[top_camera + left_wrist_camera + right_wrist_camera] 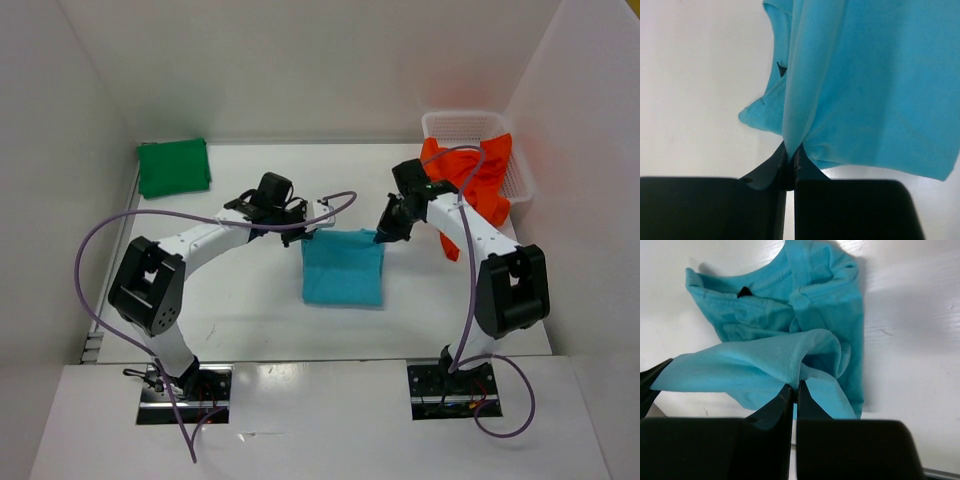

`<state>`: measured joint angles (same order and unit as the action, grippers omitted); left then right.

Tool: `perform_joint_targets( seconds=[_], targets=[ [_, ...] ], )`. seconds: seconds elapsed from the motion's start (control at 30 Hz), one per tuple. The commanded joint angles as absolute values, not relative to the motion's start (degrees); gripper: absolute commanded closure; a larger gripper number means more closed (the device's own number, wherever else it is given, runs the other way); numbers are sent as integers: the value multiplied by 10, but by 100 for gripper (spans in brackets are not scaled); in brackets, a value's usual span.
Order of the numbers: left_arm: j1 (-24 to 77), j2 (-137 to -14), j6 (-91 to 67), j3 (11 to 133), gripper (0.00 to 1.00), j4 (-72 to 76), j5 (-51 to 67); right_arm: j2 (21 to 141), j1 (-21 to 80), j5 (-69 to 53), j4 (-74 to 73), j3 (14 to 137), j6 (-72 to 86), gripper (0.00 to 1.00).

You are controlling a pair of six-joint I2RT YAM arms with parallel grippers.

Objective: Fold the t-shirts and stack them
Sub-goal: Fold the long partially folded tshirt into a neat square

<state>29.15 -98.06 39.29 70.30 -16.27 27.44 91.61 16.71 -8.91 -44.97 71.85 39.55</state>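
Note:
The turquoise-blue t-shirt [343,268] lies partly folded on the table's middle, its far edge lifted. My left gripper [313,233] is shut on its far left corner, and the cloth [865,85] hangs from the pinched jaws in the left wrist view. My right gripper [381,236] is shut on the far right corner; the right wrist view shows the lifted flap [755,362] over the collar part. The dark green t-shirt [173,166] lies folded at the far left. The orange-red t-shirt [470,175] hangs out of the basket at the far right.
A white plastic mesh basket [518,180] stands at the far right corner against the wall. White walls enclose the table on the left, back and right. Purple cables loop from both arms.

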Motion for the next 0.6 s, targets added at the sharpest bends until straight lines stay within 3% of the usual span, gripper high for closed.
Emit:
perform_joint_targets(
  seconds=[0.0, 0.17, 0.23, 0.27, 0.3, 0.33, 0.37, 0.4, 0.47, 0.57],
  targets=[
    [287, -994, 435, 715, 93, -113, 268, 931, 161, -46, -425, 748, 393, 100],
    [287, -1020, 435, 715, 91, -84, 258, 937, 149, -26, -413, 742, 399, 100],
    [287, -1027, 435, 715, 84, -69, 258, 942, 143, -20, -408, 742, 399, 100],
    [287, -1034, 435, 715, 79, -62, 252, 942, 138, -14, -408, 742, 399, 100],
    [287, -1039, 426, 722, 61, -46, 252, 948, 138, -9, -401, 742, 399, 100],
    [287, -1039, 421, 722, 52, -37, 244, 948, 132, -9, -401, 742, 399, 98],
    [287, -1045, 415, 722, 45, -29, 233, 954, 132, -3, -394, 742, 399, 74],
    [287, -1050, 409, 728, 36, -17, 224, 954, 132, 8, -386, 742, 399, 63],
    [287, -1050, 393, 743, 19, -17, 192, 970, 132, 19, -379, 750, 399, 48],
    [273, -1050, 362, 784, 11, -49, 168, 964, 132, 34, -372, 771, 399, 42]
  ],
)
